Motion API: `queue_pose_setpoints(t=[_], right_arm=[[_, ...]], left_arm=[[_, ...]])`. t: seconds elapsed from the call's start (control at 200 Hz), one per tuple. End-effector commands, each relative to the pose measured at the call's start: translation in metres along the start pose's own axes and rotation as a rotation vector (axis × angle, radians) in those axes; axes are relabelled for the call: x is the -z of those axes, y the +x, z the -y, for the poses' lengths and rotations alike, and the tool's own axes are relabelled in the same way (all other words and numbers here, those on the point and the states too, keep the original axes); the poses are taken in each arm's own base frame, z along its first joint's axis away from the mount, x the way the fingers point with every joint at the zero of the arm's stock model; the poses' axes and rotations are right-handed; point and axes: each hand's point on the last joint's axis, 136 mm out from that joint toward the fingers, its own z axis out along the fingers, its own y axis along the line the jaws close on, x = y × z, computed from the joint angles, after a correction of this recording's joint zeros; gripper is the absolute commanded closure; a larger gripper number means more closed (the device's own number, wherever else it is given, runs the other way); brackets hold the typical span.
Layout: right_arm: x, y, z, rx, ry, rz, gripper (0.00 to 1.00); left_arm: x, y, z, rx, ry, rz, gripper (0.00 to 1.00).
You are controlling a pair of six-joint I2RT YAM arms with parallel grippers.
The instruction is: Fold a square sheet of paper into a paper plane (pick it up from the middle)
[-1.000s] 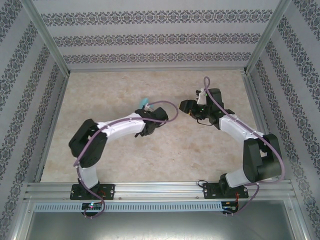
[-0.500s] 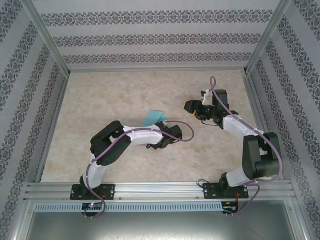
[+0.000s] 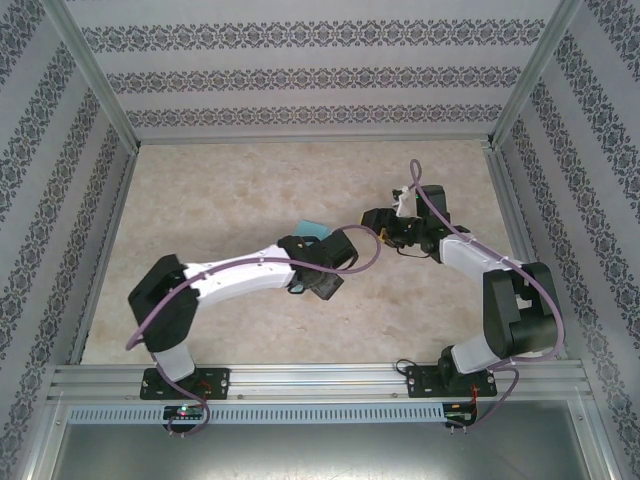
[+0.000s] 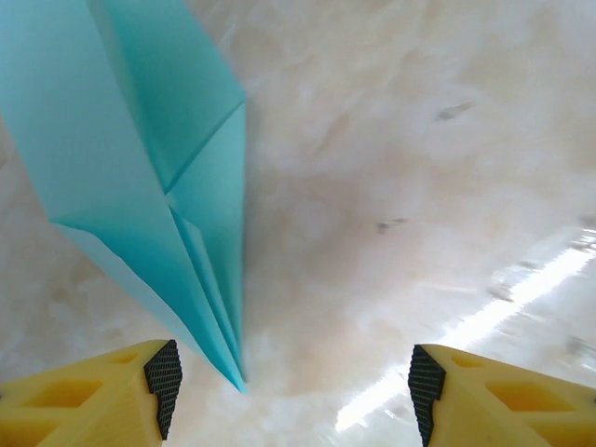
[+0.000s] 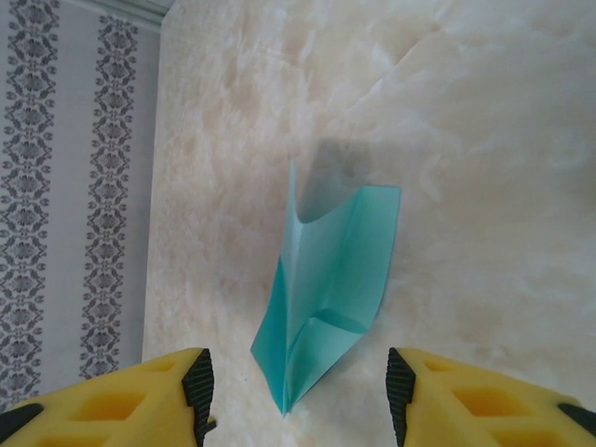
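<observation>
The left gripper point(image 4: 293, 386) is hanging with jaws apart, the paper plane point(image 4: 158, 186) pointing into their gap, unclamped. The right gripper point(image 5: 296, 391) is gaping likewise, with the plane on the marbled table point(image 4: 419, 140) ahead.

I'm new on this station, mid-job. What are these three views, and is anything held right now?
You see two white robot arms, the left arm and the right arm, bolted at the near edge of a marble-look table. The wide picture comes from a camera fixed above and behind them. The other two come from cameras on the wrists, each looking out past its own yellow claw: the left claw and the right claw. A folded teal paper plane lies on the table between the two arms, and it shows in both wrist views. Both claws stand open, and neither holds the plane.
</observation>
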Motion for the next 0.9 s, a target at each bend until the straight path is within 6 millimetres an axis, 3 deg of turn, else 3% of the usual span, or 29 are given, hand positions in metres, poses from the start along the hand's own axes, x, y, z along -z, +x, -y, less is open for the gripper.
queue_pose_setpoints(t=[0.0,0.245,0.42,0.595,0.894], right_arm=[[-0.006,0.004,-0.014,0.029,-0.021,0.006,0.48],[-0.034,0.033,-0.051,0.084,-0.018,-0.046,0.56],[-0.062,0.057,-0.069,0.121,0.028,-0.075,0.59],[-0.092,0.079,-0.079,0.168,0.094,-0.125,0.64],[-0.141,0.102,-0.064,0.189,0.169,-0.224,0.72]], left_arm=[[0.021,0.002,0.001,0.091,0.128,0.027,0.31],[0.045,0.008,-0.073,0.352,0.132,0.144,0.21],[0.039,0.013,-0.106,0.540,0.229,0.230,0.08],[0.023,0.025,-0.128,0.680,0.256,0.245,0.04],[0.020,0.042,-0.144,0.792,0.287,0.273,0.05]])
